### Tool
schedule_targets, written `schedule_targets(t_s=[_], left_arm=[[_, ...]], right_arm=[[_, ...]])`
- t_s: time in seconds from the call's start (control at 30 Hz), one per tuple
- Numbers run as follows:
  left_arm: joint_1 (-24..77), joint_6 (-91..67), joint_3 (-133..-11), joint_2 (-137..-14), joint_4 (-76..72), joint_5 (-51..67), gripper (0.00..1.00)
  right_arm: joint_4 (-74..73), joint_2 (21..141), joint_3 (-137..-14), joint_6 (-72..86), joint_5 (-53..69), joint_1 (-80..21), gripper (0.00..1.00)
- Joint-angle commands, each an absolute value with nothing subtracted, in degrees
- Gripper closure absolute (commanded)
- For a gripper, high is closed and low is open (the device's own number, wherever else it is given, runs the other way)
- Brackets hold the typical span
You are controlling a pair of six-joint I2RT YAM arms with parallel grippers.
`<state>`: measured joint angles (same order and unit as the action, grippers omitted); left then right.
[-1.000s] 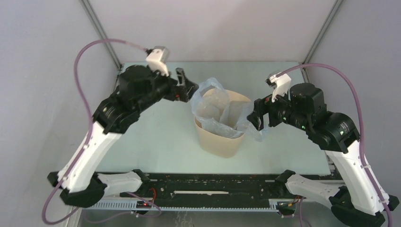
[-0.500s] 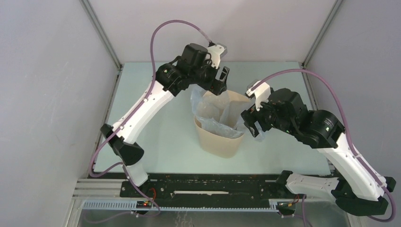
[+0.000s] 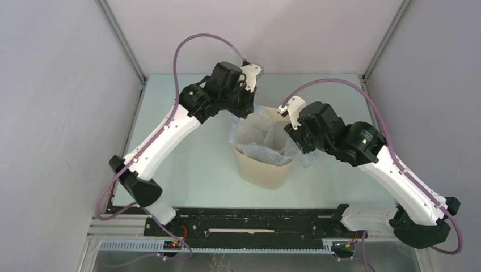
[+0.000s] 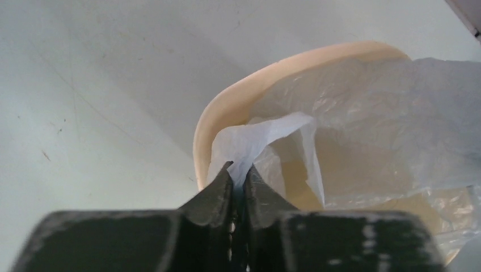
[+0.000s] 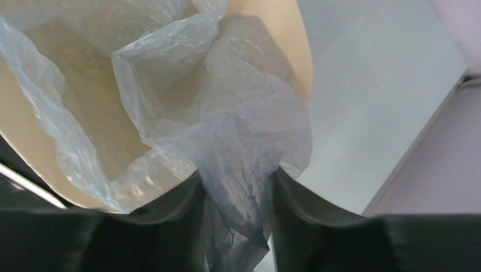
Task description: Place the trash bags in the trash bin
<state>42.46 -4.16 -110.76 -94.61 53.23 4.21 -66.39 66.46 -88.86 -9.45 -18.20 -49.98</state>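
Observation:
The beige trash bin (image 3: 265, 170) stands mid-table with the pale blue-grey trash bag (image 3: 256, 131) draped in its mouth. Part of the film hangs over the right rim. My left gripper (image 3: 248, 109) reaches down at the bin's far rim. In the left wrist view the left gripper (image 4: 239, 169) is shut on a fold of the bag (image 4: 363, 113) just inside the bin's rim (image 4: 227, 107). My right gripper (image 3: 296, 144) is at the right rim. In its wrist view the right gripper (image 5: 238, 177) stands partly open, with bunched bag film (image 5: 244, 141) loose between the fingers above the bin (image 5: 295, 51).
The pale green table (image 3: 187, 153) is walled by grey panels on the left, back and right. A black rail (image 3: 255, 224) with both arm bases runs along the near edge. Purple cables loop above each arm.
The left arm swung from left of the bin to its far rim and shut on the bag's edge. The right gripper moved in to the right rim and narrowed around the overhanging film.

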Motion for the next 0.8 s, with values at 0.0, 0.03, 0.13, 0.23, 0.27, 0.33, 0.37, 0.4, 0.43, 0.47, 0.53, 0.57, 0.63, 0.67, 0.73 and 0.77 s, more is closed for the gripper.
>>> schedule_targets(t_s=[0.0, 0.03, 0.13, 0.23, 0.27, 0.33, 0.37, 0.4, 0.43, 0.47, 0.53, 0.57, 0.63, 0.67, 0.73, 0.77], left_arm=[[40.5, -9.5, -104.5, -86.3, 46.4, -1.8, 0.94], [39.5, -11.3, -102.5, -84.6, 44.5, -2.7, 0.99], [35.4, -17.7, -96.0, -79.5, 38.0, -2.8, 1.00], [31.3, -24.3, -91.5, -77.3, 34.7, -3.7, 1.00], [30.2, -25.4, -90.9, -77.3, 34.2, -3.0, 1.00], [28.1, -26.6, -90.8, -77.9, 33.7, -1.5, 1.00], [27.6, -27.0, -90.9, -78.5, 33.5, -1.3, 1.00], [27.0, -27.5, -91.0, -79.2, 33.0, -0.7, 1.00], [26.5, -28.3, -91.2, -80.0, 32.6, -0.5, 1.00], [25.9, -29.2, -91.7, -81.1, 32.6, 0.3, 1.00], [24.5, -31.3, -93.3, -83.6, 33.3, 2.5, 1.00], [23.9, -32.1, -94.2, -85.4, 33.8, 3.6, 1.00], [23.0, -33.5, -95.5, -87.5, 34.1, 5.8, 1.00], [22.8, -34.0, -95.9, -88.5, 34.2, 6.1, 1.00], [21.9, -35.7, -96.0, -90.0, 34.4, 6.9, 1.00], [21.4, -36.8, -95.8, -90.7, 34.2, 7.7, 1.00]], right_arm=[[-62.9, 65.9, -90.1, -4.3, -17.7, -49.0, 0.65], [-62.1, 65.5, -89.6, -2.8, -16.3, -47.4, 0.71], [-60.5, 64.9, -88.3, 2.3, -7.1, -37.0, 0.85], [-62.0, 67.2, -90.0, 8.1, 6.5, -24.2, 1.00], [-62.1, 68.0, -90.0, 9.4, 12.1, -20.0, 1.00], [-62.8, 69.9, -89.9, 11.4, 20.8, -12.9, 1.00], [-63.2, 70.9, -89.6, 12.2, 24.3, -9.9, 1.00], [-63.2, 71.8, -89.1, 12.6, 27.7, -7.5, 1.00], [-62.5, 72.5, -88.1, 13.0, 31.1, -5.7, 1.00], [-62.3, 73.2, -87.5, 13.4, 33.1, -4.3, 1.00], [-62.5, 75.1, -87.1, 14.3, 36.1, -2.4, 1.00], [-62.6, 76.0, -87.4, 14.5, 37.7, -1.6, 1.00], [-62.2, 77.3, -87.4, 15.2, 39.1, -1.3, 1.00], [-61.8, 77.7, -87.3, 15.4, 39.1, -1.3, 1.00], [-61.4, 79.0, -87.2, 15.3, 38.7, -1.2, 0.99], [-61.4, 79.6, -87.3, 15.0, 38.5, -1.2, 0.98]])
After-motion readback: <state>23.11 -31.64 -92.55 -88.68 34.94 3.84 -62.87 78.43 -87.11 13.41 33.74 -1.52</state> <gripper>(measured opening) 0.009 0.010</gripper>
